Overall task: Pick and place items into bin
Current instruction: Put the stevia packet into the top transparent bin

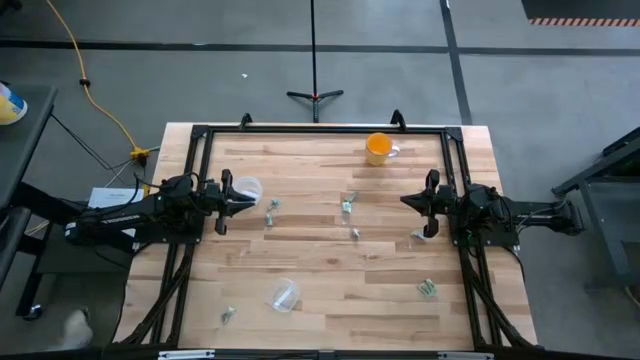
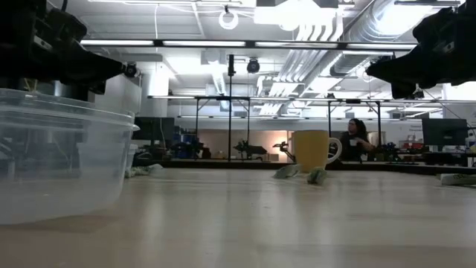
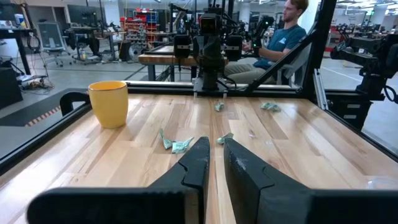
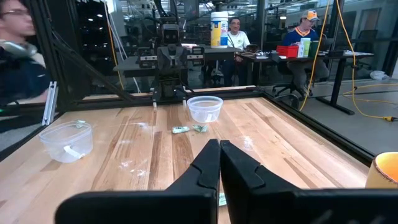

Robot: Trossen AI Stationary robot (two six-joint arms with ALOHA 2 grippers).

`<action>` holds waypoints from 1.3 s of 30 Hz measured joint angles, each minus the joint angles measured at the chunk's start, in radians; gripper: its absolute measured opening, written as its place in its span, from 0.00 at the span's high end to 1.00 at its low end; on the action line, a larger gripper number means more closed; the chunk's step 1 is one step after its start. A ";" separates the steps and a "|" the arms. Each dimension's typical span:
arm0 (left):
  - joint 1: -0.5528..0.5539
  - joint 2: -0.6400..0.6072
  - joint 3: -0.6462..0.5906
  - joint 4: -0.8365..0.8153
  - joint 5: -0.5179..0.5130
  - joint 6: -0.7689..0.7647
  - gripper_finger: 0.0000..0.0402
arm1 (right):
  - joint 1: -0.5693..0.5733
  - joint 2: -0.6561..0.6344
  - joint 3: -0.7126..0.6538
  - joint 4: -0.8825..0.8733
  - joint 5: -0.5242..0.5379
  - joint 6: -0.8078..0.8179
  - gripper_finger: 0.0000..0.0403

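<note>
Several tiny silvery grey-green items lie scattered on the wooden table: one point(image 1: 271, 208) near the left, two point(image 1: 348, 203) point(image 1: 355, 233) at the middle, others point(image 1: 428, 288) point(image 1: 228, 314) toward the near edge. A clear plastic bin point(image 1: 247, 188) stands just beyond my left gripper point(image 1: 250, 203), and a second clear bin point(image 1: 284, 295) sits near the front. My left gripper point(image 3: 216, 142) points level over the table with a narrow gap between its fingers and nothing in it. My right gripper point(image 4: 219, 144) hovers level at the right, shut and empty.
A yellow mug point(image 1: 378, 148) stands at the far middle of the table. A black frame point(image 1: 320, 130) runs around the tabletop. In the low view a clear bin point(image 2: 59, 156) fills the left. People sit beyond the table in the wrist views.
</note>
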 joint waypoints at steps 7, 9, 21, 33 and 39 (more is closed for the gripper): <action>0.000 0.000 0.000 0.000 0.000 0.000 0.79 | 0.000 0.000 0.000 0.000 0.000 0.000 0.99; 0.000 0.000 0.000 0.000 0.000 0.000 0.79 | 0.000 0.000 0.000 0.000 0.000 0.000 0.99; 0.000 0.000 0.000 0.000 0.000 0.000 0.79 | 0.000 0.000 0.000 0.000 0.000 0.000 1.00; 0.000 0.000 0.000 0.000 0.000 0.000 0.79 | 0.000 0.000 0.000 0.000 0.000 0.000 1.00; 0.000 0.000 0.000 0.000 0.000 0.000 0.79 | 0.000 0.000 0.000 0.000 0.000 0.000 0.99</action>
